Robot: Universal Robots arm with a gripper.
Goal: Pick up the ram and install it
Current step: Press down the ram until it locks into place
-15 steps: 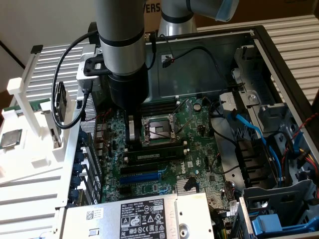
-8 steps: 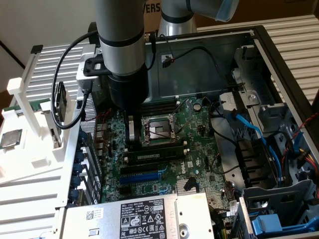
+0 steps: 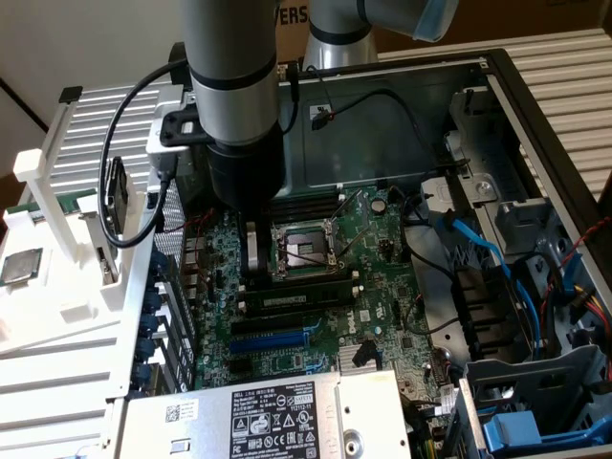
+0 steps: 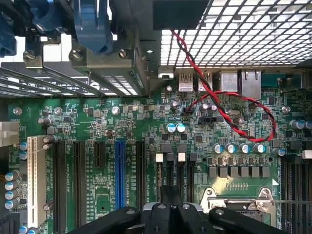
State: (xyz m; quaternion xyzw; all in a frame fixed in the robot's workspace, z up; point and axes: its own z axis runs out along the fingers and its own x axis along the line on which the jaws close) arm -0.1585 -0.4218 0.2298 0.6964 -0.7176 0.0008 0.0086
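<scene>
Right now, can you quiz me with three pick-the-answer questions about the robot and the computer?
1. Where is the gripper?
A. Over the green motherboard
B. Over a dinner plate
C. Over a sink

2. What colours is the twisted wire?
A. Yellow and white
B. Red and black
C. All blue

3. How are the gripper's fingers?
A. Wide open
B. Holding a ball
C. Shut

Answers:
1. A, the arm reaches down into the open case above the green board.
2. B, red and black strands wind together across the board in the wrist view.
3. C, the fingers sit close together in the wrist view.
</scene>
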